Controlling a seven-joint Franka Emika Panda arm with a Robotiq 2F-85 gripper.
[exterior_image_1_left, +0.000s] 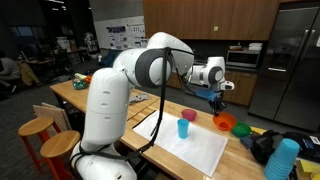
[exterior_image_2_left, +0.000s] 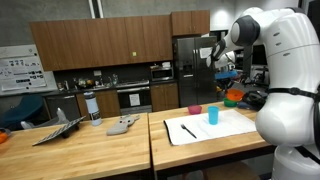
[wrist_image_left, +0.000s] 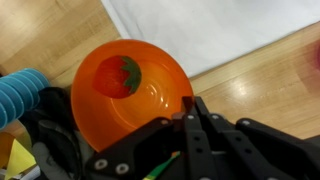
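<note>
Wrist view: claw (wrist_image_left: 190, 118) shut on orange bowl's rim above the wooden kitchen table (wrist_image_left: 262, 88).

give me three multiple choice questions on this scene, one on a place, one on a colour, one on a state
1. Where does the small red thing lie?
A) on a stool
B) in the orange bowl
C) on the floor

2. What colour is the taller cup beside the white sheet?
A) blue
B) yellow
C) black

3. How does the gripper stand?
A) wide open
B) shut on a cup
C) shut on the bowl's rim

Answers:
1 B, the wrist view shows it inside the bowl.
2 A, both exterior views show it blue.
3 C, the jaws stand together on the bowl's rim.
</note>
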